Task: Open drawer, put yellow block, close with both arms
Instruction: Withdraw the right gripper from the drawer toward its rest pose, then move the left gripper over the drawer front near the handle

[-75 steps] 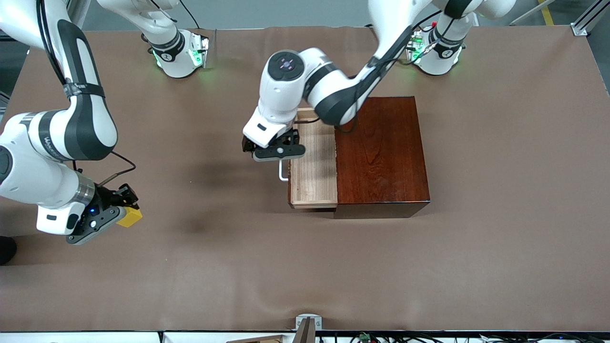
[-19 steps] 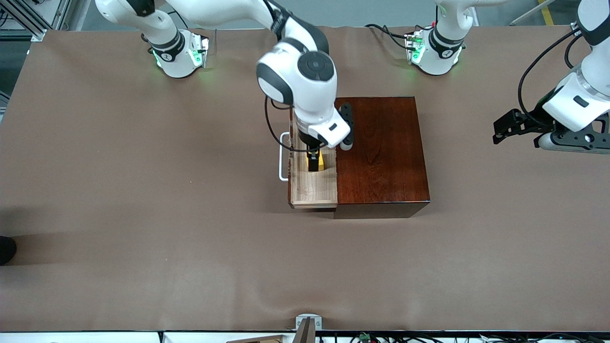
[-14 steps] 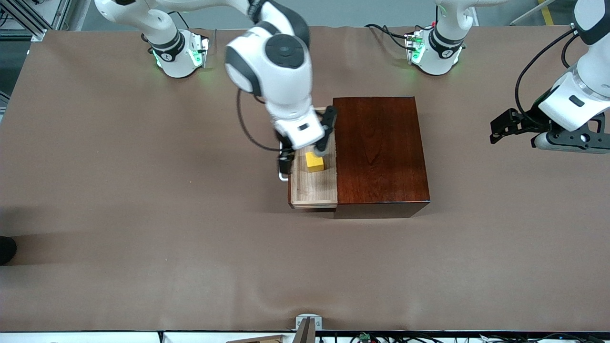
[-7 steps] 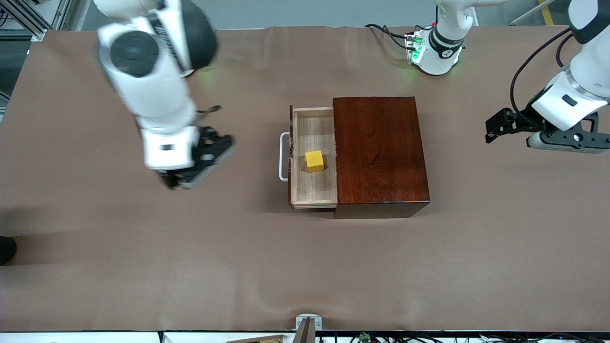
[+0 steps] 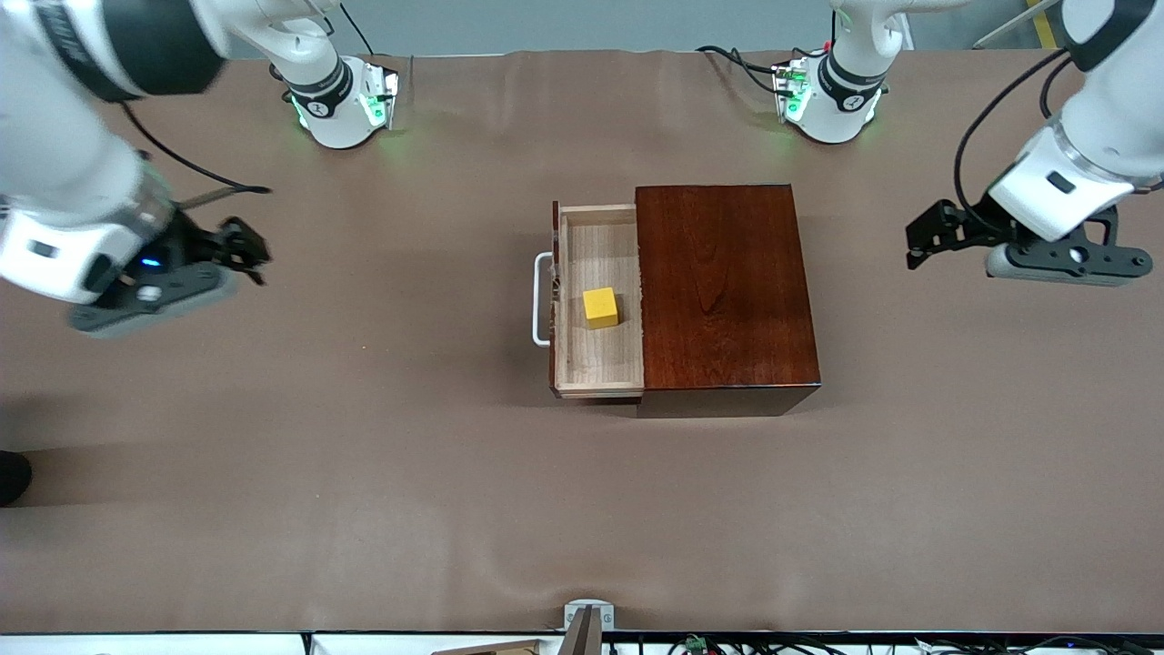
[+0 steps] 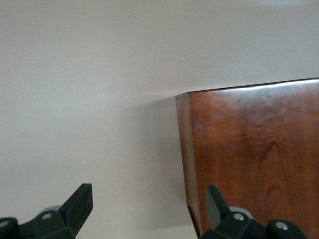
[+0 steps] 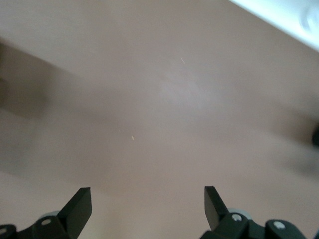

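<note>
Fingers (image 7: 79, 206) of the right gripper (image 5: 238, 250) spread wide, nothing between them, nothing touched, only bare brown table (image 7: 164, 109) showing in the gap, up in the air over the right arm's end of the table (image 5: 364, 473). Fingers (image 6: 79, 206) of the left gripper (image 5: 928, 238) likewise parted wide and empty, hanging over the table at the left arm's end, with a corner and side of the dark reddish-brown wooden box (image 6: 254, 154) lying past one fingertip in the left wrist view, no contact with it. Drawer (image 5: 596, 364) pulled partway out of the wooden box (image 5: 723, 282) toward the right arm's end, light-wood tray open to the front camera, white handle (image 5: 541, 300) at its outer face. Yellow block (image 5: 600, 307) resting on the drawer floor about midway along the tray, near the edge of the box top, upright, apart from the tray walls. Both pairs of fingers well apart from the drawer, the handle and the yellow block, one pair out to each end of the table with the box between them.
</note>
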You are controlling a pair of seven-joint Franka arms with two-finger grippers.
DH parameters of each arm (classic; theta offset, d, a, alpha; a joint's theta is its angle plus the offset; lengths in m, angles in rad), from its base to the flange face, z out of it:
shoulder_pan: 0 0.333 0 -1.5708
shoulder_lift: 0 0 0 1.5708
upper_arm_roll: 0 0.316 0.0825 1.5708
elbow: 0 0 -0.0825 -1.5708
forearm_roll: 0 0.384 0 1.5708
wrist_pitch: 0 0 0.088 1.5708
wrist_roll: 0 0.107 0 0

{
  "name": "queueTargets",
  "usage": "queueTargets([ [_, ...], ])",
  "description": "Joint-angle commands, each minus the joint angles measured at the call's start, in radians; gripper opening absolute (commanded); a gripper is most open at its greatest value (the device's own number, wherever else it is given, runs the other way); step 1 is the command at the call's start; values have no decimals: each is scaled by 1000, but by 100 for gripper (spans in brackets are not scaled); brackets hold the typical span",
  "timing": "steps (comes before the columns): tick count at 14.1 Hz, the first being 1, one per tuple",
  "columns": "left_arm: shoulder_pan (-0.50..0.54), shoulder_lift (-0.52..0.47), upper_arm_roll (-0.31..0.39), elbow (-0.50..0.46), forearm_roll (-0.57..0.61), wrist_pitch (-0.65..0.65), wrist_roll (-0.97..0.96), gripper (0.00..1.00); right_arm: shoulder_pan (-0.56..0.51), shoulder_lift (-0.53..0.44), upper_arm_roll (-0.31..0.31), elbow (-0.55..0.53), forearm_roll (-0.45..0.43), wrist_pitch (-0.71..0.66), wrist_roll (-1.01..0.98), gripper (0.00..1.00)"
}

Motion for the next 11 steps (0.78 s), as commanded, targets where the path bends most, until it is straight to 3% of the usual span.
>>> queueTargets([
  [1, -2, 10, -87, 39, 12, -17, -24, 100, -77, -71, 21, -51, 30, -35, 94, 100],
  [5, -11, 48, -332, 41, 26, 5, -56, 100, -99, -159, -62, -180, 138, 0, 107, 100],
  [7, -39, 105, -429, 42, 125, 83, -87, 100, -100, -177, -90, -214, 144, -1, 114, 100],
  [11, -175, 304, -463, 209, 245, 94, -78, 100, -99, -193, -123, -235, 161, -26, 206, 100],
])
